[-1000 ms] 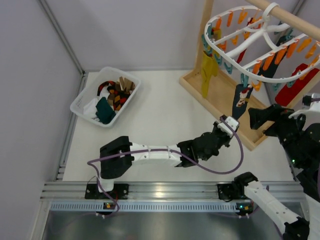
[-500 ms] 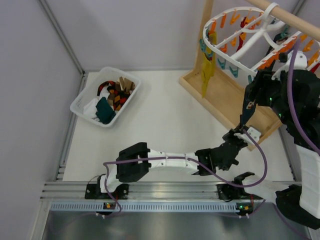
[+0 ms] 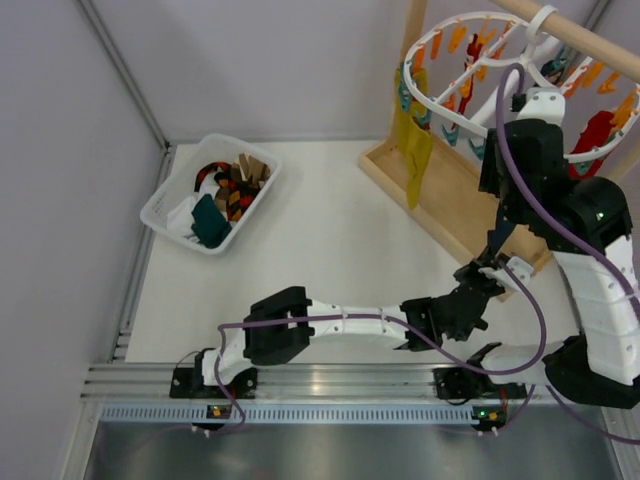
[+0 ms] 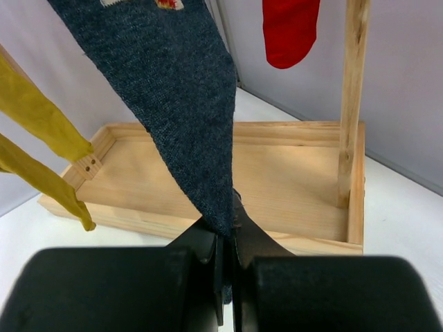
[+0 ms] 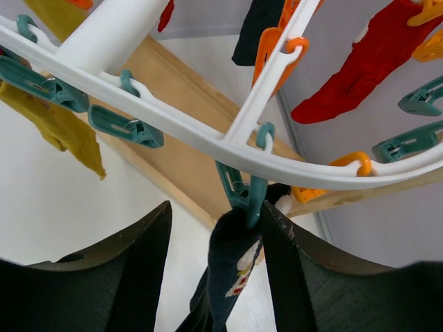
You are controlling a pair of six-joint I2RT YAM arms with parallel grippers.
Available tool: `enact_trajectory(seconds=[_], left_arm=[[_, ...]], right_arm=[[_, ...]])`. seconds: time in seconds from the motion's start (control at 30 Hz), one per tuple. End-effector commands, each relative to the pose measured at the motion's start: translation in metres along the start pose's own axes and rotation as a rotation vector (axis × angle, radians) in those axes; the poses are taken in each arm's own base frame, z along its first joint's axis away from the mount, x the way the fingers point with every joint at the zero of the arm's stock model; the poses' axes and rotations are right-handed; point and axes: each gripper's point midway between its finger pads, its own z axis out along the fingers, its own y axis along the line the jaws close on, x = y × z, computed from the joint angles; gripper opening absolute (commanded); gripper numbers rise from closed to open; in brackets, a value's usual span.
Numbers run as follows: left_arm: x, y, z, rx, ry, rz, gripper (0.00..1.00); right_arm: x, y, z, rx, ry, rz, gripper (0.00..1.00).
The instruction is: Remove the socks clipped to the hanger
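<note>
Now left gripper (image 4: 225, 242) clamped on navy sock (image 4: 180, 104) lower end; sock hangs from teal clip (image 5: 242, 190) on hanger (image 5: 173, 117); right gripper (image 5: 216, 207) fingers apart, straddling that clip.

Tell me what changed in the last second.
The right end effector rose from the right side to the hanger, its jaws narrowing around the teal clip holding the navy sock. The left end effector pulled the sock's toe to the right, and the hanger shifted. Unchanged: left grip on the sock, white basket.
</note>
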Motion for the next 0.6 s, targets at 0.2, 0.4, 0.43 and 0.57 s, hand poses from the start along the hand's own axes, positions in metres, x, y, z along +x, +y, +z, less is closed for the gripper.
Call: enact_trajectory(seconds=[0.2,0.4,0.43,0.57], left_arm=[[-0.021,-0.004,-0.002,0.033,-0.031,-0.059,0.00],[-0.024,-0.003,-0.004,0.047,-0.035,-0.073,0.00],[-0.025,-0.003,-0.005,0.048,-0.036,-0.075,0.00],[-0.024,-0.005,-0.005,0.056,-0.035,-0.083,0.00]], right_arm=[[-0.004,-0.024,0.004,0.260,-0.057,-0.083,0.51],[-0.004,-0.030,0.008,0.318,-0.093,-0.091,0.51],[-0.004,-0.031,0.007,0.321,-0.099,-0.089,0.51],[-0.008,-0.030,0.011,0.342,-0.129,-0.097,0.51]])
